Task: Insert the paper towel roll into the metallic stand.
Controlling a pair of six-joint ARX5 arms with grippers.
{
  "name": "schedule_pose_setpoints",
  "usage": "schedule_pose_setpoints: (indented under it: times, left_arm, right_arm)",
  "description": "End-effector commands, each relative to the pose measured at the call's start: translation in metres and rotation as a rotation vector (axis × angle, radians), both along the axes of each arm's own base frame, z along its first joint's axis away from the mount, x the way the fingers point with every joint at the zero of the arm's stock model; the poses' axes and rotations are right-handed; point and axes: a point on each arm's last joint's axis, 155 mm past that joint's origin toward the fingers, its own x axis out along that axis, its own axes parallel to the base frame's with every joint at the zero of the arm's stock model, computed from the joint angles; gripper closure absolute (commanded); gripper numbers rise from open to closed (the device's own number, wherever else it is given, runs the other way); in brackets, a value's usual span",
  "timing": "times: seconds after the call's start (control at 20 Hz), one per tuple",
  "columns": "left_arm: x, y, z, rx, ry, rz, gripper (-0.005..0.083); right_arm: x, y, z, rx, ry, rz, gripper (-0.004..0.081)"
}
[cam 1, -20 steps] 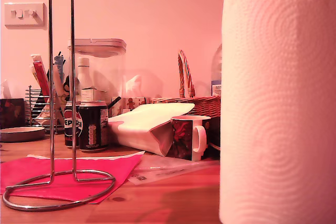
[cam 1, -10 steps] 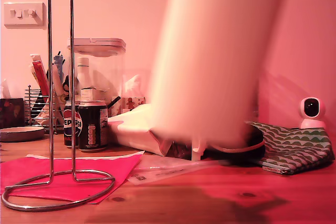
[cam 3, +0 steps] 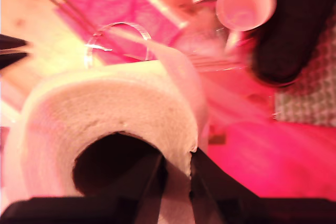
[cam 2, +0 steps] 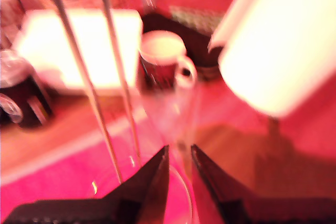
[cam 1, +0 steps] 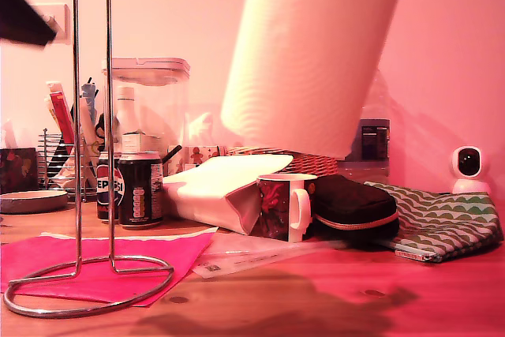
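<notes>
The paper towel roll (cam 1: 312, 53) hangs tilted in the air at the upper middle of the exterior view, well above the table. My second gripper (cam 3: 177, 161) is shut on the paper towel roll's (cam 3: 110, 114) wall, one finger inside the core and one outside. The metallic stand (cam 1: 91, 132) rises as a thin chrome loop on its ring base at the exterior view's left, apart from the roll. My first gripper (cam 2: 178, 153) hovers above the metallic stand's rods (cam 2: 84, 77), its jaws almost together with nothing between them. A dark part of my first arm (cam 1: 24, 13) shows beside the stand's top.
The stand's ring rests partly on pink paper (cam 1: 102, 262). Behind it are Pepsi cans (cam 1: 130, 191), a clear container (cam 1: 150, 108) and a utensil rack (cam 1: 59, 155). Below the roll sit a mug (cam 1: 280, 207), a black pouch (cam 1: 355, 207), a patterned pouch (cam 1: 442, 222) and a small camera (cam 1: 469, 165).
The roll stood on the table at the exterior view's right; it has been lifted, tilted and carried toward the middle. A dark arm part has entered at the top left.
</notes>
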Motion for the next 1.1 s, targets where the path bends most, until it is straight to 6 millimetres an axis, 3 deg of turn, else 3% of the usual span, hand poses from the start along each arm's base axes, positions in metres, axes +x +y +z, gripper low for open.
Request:
schedule_pose_setpoints:
  times: [0.0, 0.15, 0.4, 0.5, 0.7, 0.75, 1.05]
  left_arm:
    - [0.002, 0.001, -0.028, -0.033, 0.051, 0.036, 0.0682]
    - [0.01, 0.007, -0.045, -0.084, 0.043, 0.105, 0.0682]
    - [0.02, 0.025, -0.042, -0.11, -0.092, 0.203, 0.0675]
    - [0.018, 0.025, -0.056, -0.091, -0.074, 0.197, 0.0609]
    - [0.017, 0.028, -0.084, -0.078, 0.01, 0.222, 0.0295]
    - [0.019, 0.031, -0.088, -0.051, 0.008, 0.236, 0.0258]
    - [0.023, 0.033, -0.107, -0.035, -0.024, 0.244, 0.0256]
  right_arm:
    - [0.003, -0.002, 0.006, 0.005, -0.031, 0.008, 0.0783]
    - [0.006, -0.005, 0.006, -0.005, -0.041, 0.018, 0.0783]
    - [0.006, -0.005, 0.006, -0.014, -0.051, 0.039, 0.0783]
    - [0.006, -0.004, 0.007, -0.012, -0.052, 0.042, 0.0783]
    - [0.005, -0.003, 0.007, -0.009, -0.052, 0.045, 0.0783]
    - [0.006, -0.003, 0.007, -0.01, -0.052, 0.045, 0.0783]
    - [0.006, -0.003, 0.007, -0.007, -0.051, 0.041, 0.0783]
